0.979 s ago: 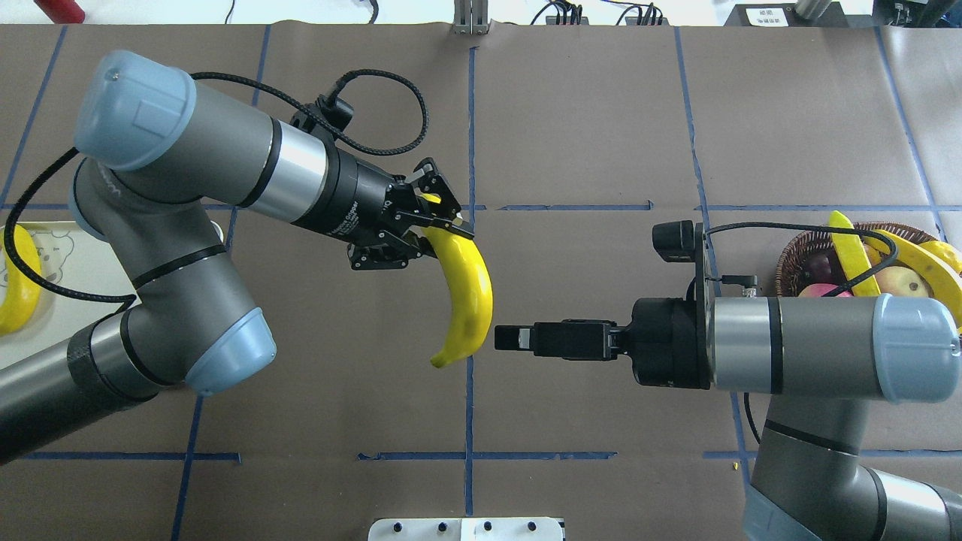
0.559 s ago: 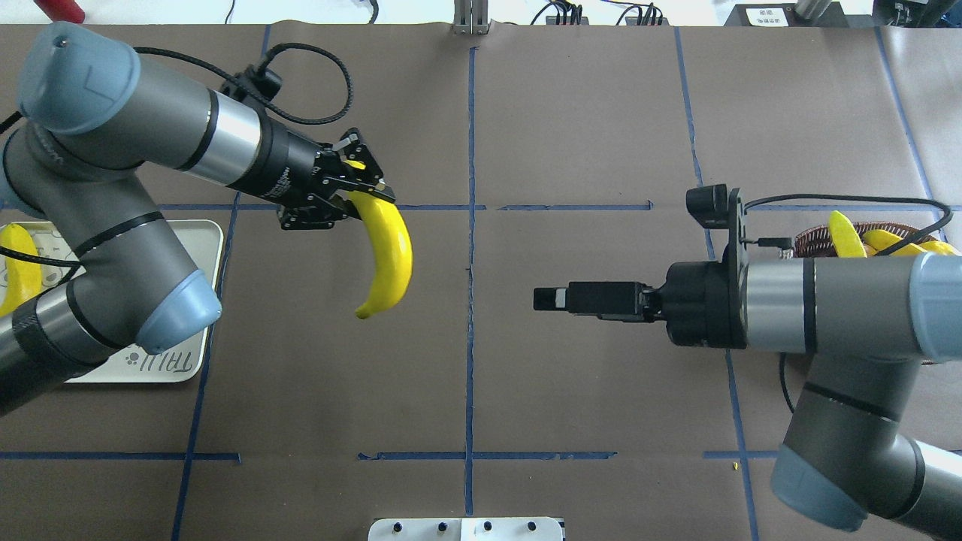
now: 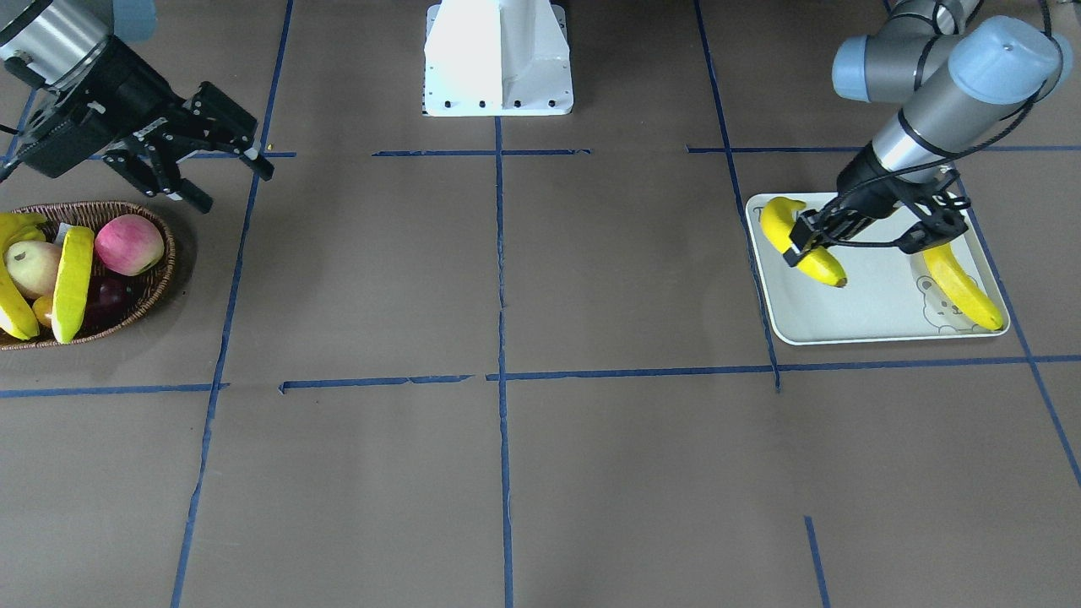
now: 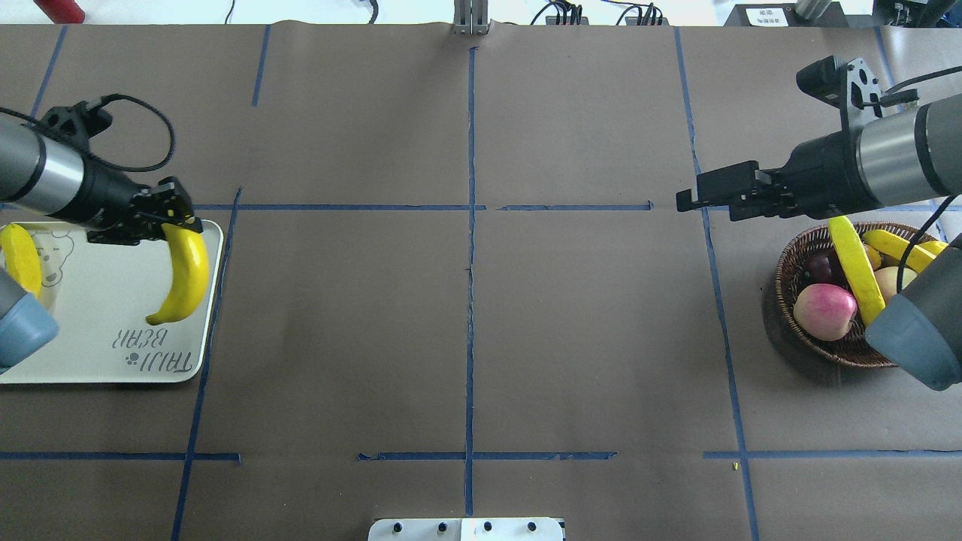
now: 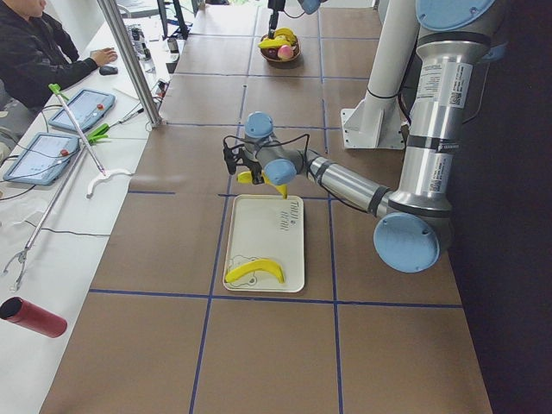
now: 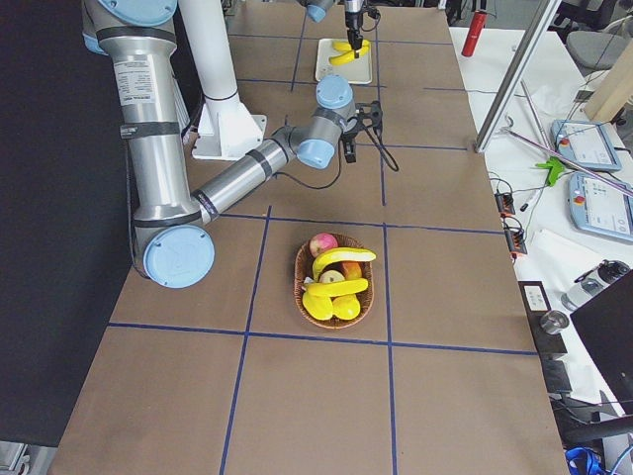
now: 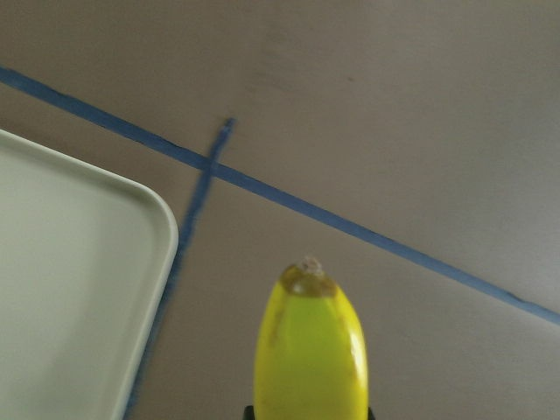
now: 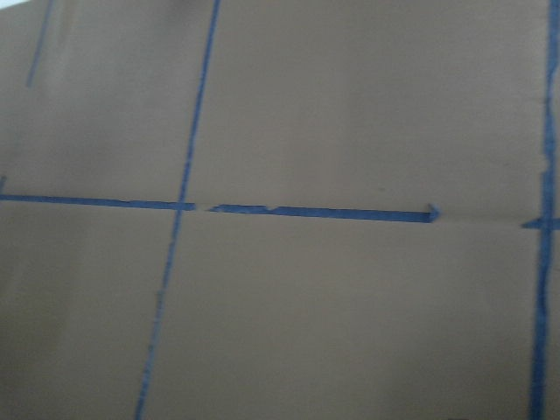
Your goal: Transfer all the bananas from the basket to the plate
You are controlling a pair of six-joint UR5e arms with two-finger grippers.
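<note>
Carried banana: one banana (image 4: 184, 274) is held around its middle, its ends sticking out on both sides of the jaws, over the right-hand edge of the plate (image 4: 98, 315), at the left of the overhead view. Whether its tip touches the plate cannot be told.
Left gripper (image 4: 179, 219): the jaws are clamped around that banana's middle.
Plate: a second banana (image 4: 19, 259) is already laid on the far left part, apart from the carried one.
Basket (image 4: 785, 263): it is set at the right of the overhead view. A paler banana (image 4: 853, 263) is propped across the fruit, another yellow banana (image 4: 898, 248) lies behind it, and a pink apple (image 4: 824, 312) lies beside them.
Right gripper (image 3: 232, 186): the jaws are spread and nothing is held. It is poised just beyond the basket, above the bare counter (image 4: 466, 338).
Step in hand: the placing of the second banana is judged to be under way, with two left to fetch.
Next move: a short descent is called for, then the jaws are to be opened well inside the rim. The propped pale banana is likely the easiest to be taken next.
</note>
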